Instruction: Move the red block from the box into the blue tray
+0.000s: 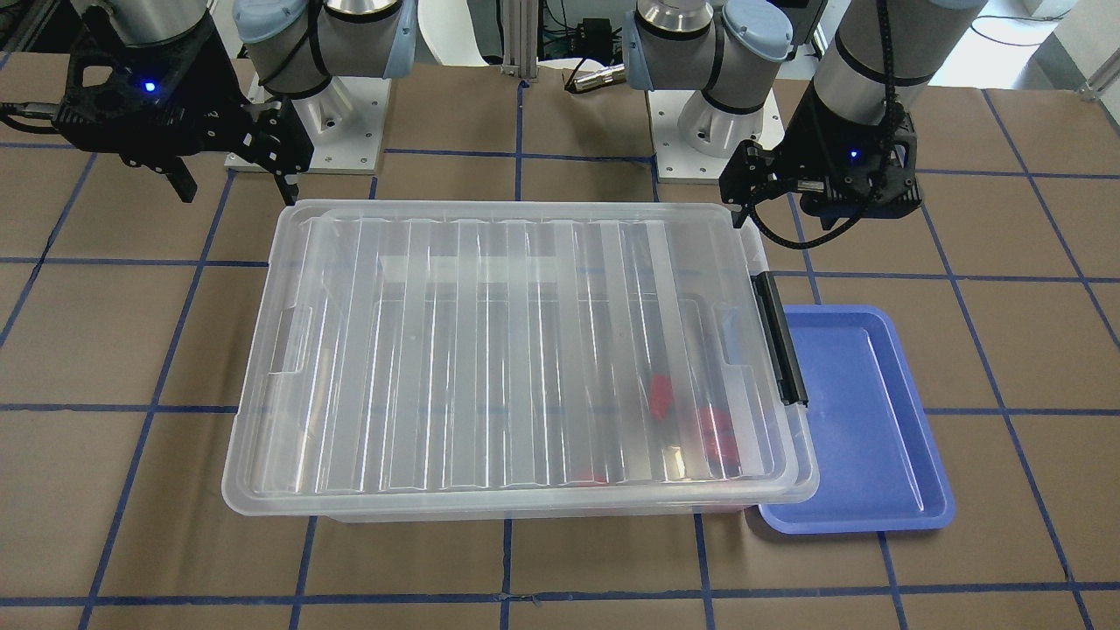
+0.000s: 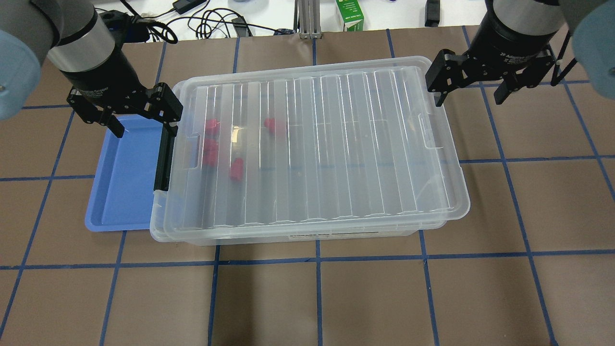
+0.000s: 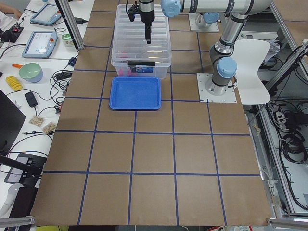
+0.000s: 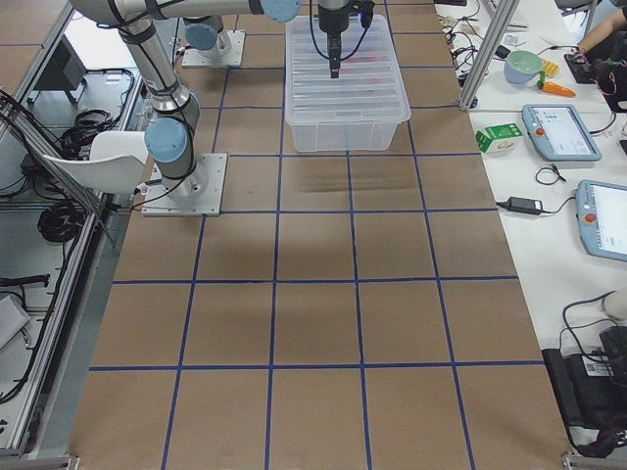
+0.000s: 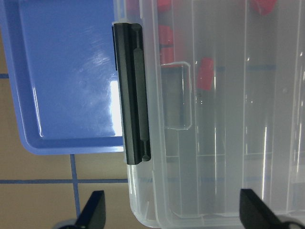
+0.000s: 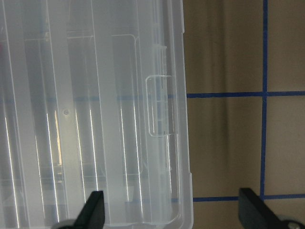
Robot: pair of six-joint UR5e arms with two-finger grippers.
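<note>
The box (image 2: pixel 336 144) is a clear bin with its ribbed lid shut and a black clip handle (image 2: pixel 163 158) on the end next to the blue tray (image 2: pixel 120 182). Several red blocks (image 2: pixel 236 169) lie inside it near that end, seen blurred through the lid (image 1: pixel 661 394) and also in the left wrist view (image 5: pixel 205 74). The tray is empty. My left gripper (image 2: pixel 144 122) is open, above the box's clip end and the tray's far edge (image 5: pixel 66 71). My right gripper (image 2: pixel 468 96) is open, above the box's opposite end (image 6: pixel 162 105). Neither gripper holds anything.
Brown paper with a blue tape grid covers the table (image 2: pixel 317 298). Both arm bases (image 1: pixel 700 131) stand just behind the box. Cables and a green carton (image 2: pixel 350 14) lie beyond the far edge. A side bench with tablets and a bowl (image 4: pixel 524 64) runs along the table.
</note>
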